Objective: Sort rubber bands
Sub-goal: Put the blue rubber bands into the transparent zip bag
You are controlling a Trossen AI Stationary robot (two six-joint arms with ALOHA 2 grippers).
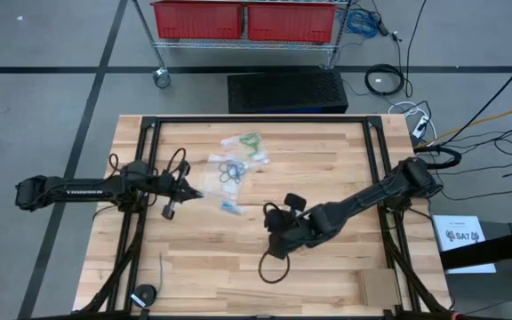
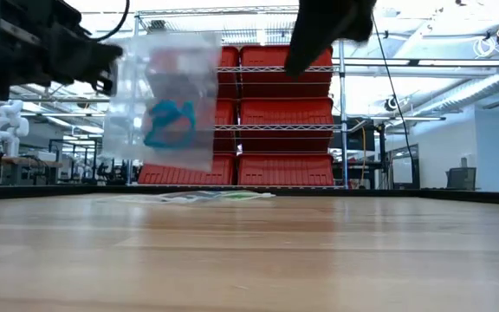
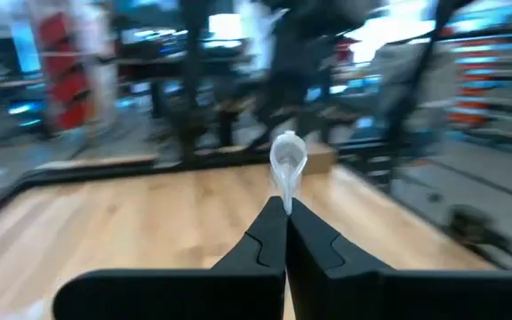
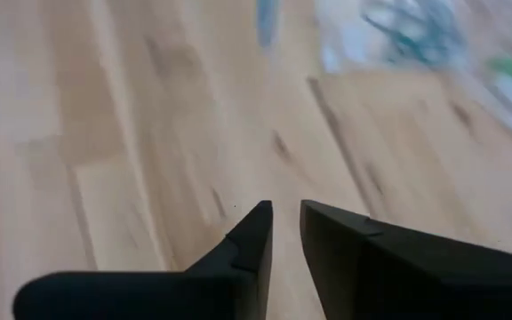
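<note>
While the left gripper (image 3: 284,206) pinches the clear plastic zip bag (image 2: 165,100) of teal rubber bands (image 2: 170,123) upper left, jaws closed, keep it lifted; right gripper (image 4: 286,212) jaws slightly apart

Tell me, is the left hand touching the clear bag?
Touching. The left wrist view shows the left hand pinching the clear bag between its closed fingers.
</note>
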